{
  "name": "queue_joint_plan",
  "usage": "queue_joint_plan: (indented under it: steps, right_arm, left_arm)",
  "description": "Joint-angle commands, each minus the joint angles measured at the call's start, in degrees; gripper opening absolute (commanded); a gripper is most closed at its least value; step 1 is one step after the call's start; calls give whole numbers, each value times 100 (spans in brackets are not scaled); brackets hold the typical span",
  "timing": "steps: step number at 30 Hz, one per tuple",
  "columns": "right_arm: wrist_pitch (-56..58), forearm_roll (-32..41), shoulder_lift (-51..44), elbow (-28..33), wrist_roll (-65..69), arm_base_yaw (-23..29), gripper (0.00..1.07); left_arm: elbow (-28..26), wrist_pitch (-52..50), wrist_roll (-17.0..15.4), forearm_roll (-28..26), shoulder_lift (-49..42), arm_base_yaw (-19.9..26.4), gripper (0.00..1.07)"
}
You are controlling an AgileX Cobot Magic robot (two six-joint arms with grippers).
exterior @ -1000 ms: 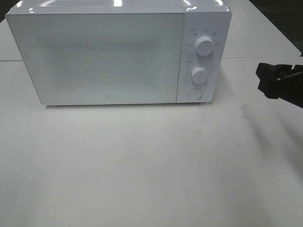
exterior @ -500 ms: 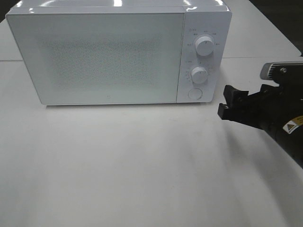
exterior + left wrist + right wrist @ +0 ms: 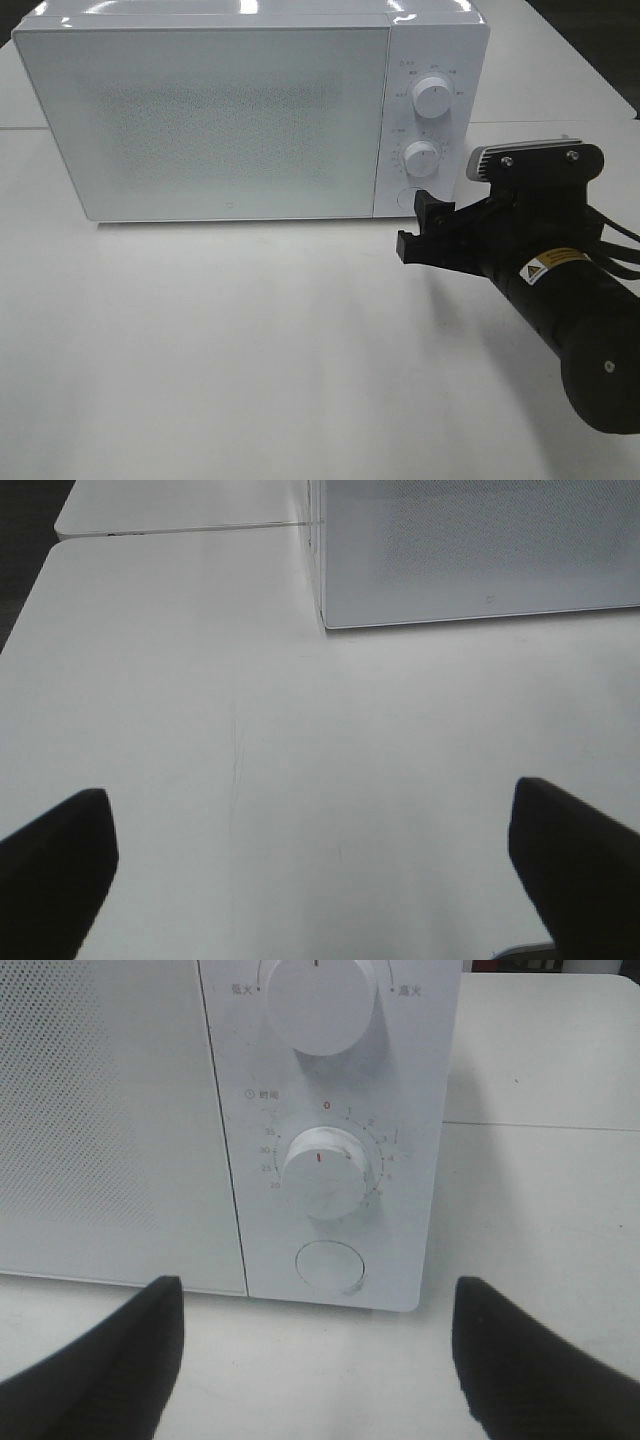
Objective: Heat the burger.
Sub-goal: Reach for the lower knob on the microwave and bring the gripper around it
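While holding the right hand (image 3: 415, 222) open, faced the microwave's (image 3: 230, 120) round button (image 3: 330, 1266) just ahead, nearer than the open left hand (image 3: 320, 870); saw no burger.

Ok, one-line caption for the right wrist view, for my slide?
Open right gripper faces the microwave, timer dial and round button straight ahead, door shut.
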Motion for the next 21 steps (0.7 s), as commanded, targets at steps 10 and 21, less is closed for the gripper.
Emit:
queue_joint_plan:
  steps: [10,21]
  right_arm:
    - [-430,34,464,-533,-97,-6,72]
    - [-848,46,917,-756,-97,-23,72]
  left_arm:
    - [11,-52,0,-63,-126,17,100]
    - [11,-52,0,-63,-126,17,100]
